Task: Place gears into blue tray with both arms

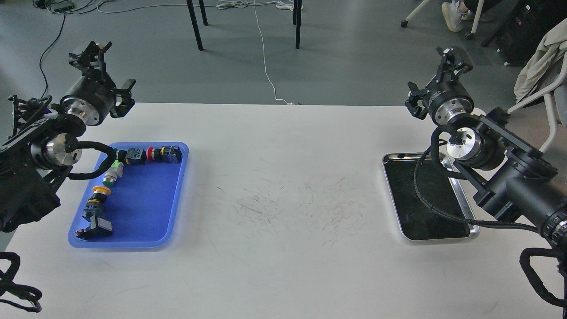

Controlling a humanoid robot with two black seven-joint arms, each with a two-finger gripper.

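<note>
- We are holding our left gripper (102,73) raised past the table's far-left edge, fingers spread, grasping nothing.
- Our right gripper (436,75) is hanging spread and empty above the silver tray (474,230).
- The blue tray (146,208) is lying left, carrying push-buttons (133,156); we cannot make out any gears.

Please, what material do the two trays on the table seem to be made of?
The blue tray looks like plastic: a uniform matte blue with soft rounded corners and a lighter rim. The silver tray looks like polished metal: its rim is shiny and reflective; the dark bottom's material is unclear.
</note>
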